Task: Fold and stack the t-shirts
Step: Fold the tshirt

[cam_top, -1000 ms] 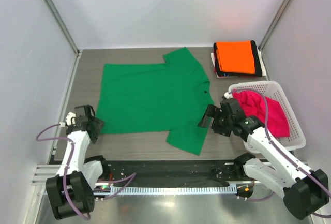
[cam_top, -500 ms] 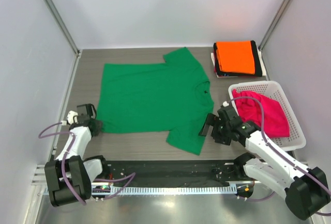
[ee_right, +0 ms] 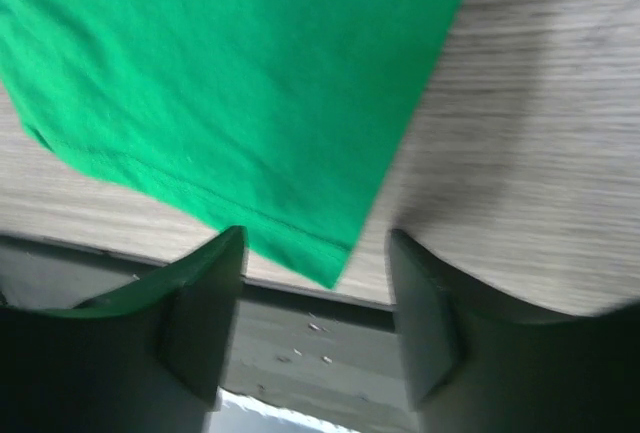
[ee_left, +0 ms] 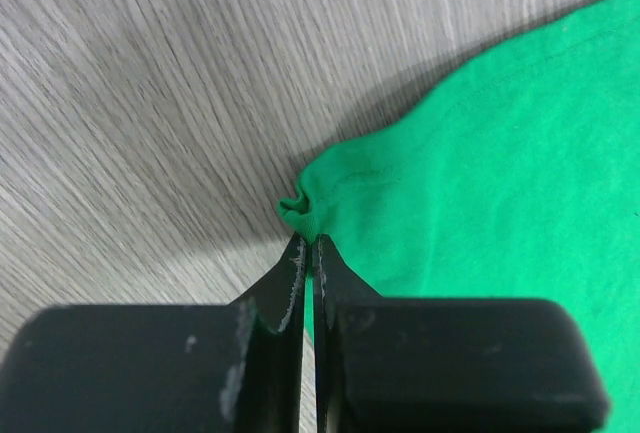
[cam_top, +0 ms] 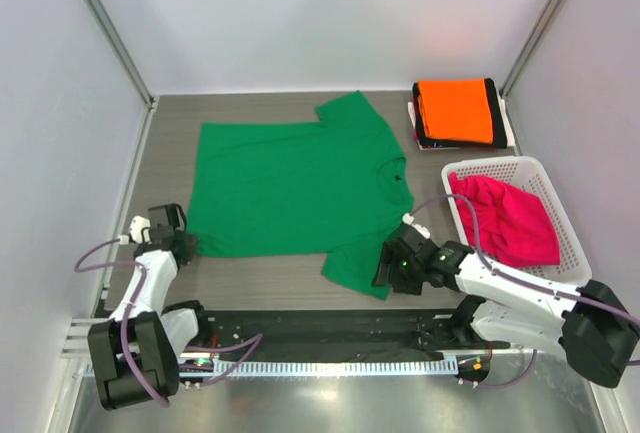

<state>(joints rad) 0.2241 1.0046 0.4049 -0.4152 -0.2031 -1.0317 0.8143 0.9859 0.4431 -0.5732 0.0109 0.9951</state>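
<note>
A bright green t-shirt [cam_top: 295, 188] lies spread flat on the wooden table, neck to the right. My left gripper [cam_top: 188, 246] sits at its near left hem corner. In the left wrist view that gripper [ee_left: 310, 240] is shut on a small bunched fold of the green cloth [ee_left: 500, 153]. My right gripper [cam_top: 382, 271] is low at the near sleeve. In the right wrist view it [ee_right: 315, 243] stands open, its fingers either side of the sleeve's corner [ee_right: 230, 83]. A folded orange t-shirt [cam_top: 455, 110] rests on a black one [cam_top: 497, 118] at the back right. A magenta-pink t-shirt [cam_top: 505, 218] lies crumpled in the basket.
A white mesh basket [cam_top: 560, 208] stands at the right, just behind my right arm. A black rail [cam_top: 320, 328] runs along the table's near edge, right below the sleeve corner. Grey walls close in the left, back and right sides.
My left gripper has shut on the shirt's hem corner. My right arm has moved down and to the left, from beside the basket to the near sleeve, and its jaws have narrowed.
</note>
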